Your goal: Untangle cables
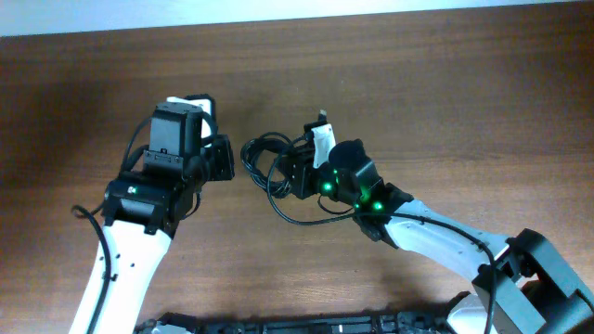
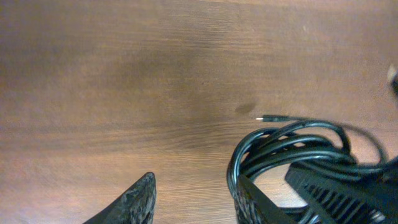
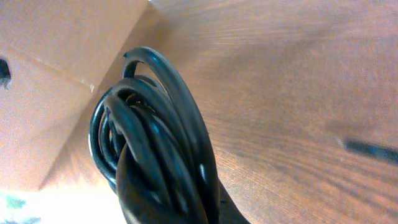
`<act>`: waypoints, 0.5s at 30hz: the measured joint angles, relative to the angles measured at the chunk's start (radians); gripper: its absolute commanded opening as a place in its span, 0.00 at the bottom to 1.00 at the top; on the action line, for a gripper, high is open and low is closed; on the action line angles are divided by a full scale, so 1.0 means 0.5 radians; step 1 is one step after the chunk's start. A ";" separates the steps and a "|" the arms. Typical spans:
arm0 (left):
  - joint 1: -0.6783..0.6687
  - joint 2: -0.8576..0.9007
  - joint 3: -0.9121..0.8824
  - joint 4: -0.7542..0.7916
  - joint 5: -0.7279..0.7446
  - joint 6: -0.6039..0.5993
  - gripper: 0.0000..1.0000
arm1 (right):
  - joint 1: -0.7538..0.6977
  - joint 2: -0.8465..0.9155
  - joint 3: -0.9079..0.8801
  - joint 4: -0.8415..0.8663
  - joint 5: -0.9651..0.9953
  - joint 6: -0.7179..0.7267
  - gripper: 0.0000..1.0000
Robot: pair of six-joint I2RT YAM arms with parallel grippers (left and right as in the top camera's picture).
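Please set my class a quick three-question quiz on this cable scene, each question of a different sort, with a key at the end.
1. True or false: the cables lie stretched out in separate straight lines across the table.
2. In the left wrist view, the left gripper has its fingers:
A. apart, with bare wood between them
B. pinched shut on a gold plug
C. out of the picture
3. Fill in: in the left wrist view, a metallic plug tip sticks out of the bundle toward the picture's ____ edge.

Key: 1 false; 2 A; 3 left.

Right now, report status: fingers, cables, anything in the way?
Left fingers open beside cables. Right fingers apparently shut on them. One plug tip sticks out. Nothing blocking.
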 measured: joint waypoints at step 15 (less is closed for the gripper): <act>0.022 0.276 0.009 -0.048 0.533 0.568 0.41 | -0.245 0.002 -0.011 0.066 -0.752 -0.365 0.04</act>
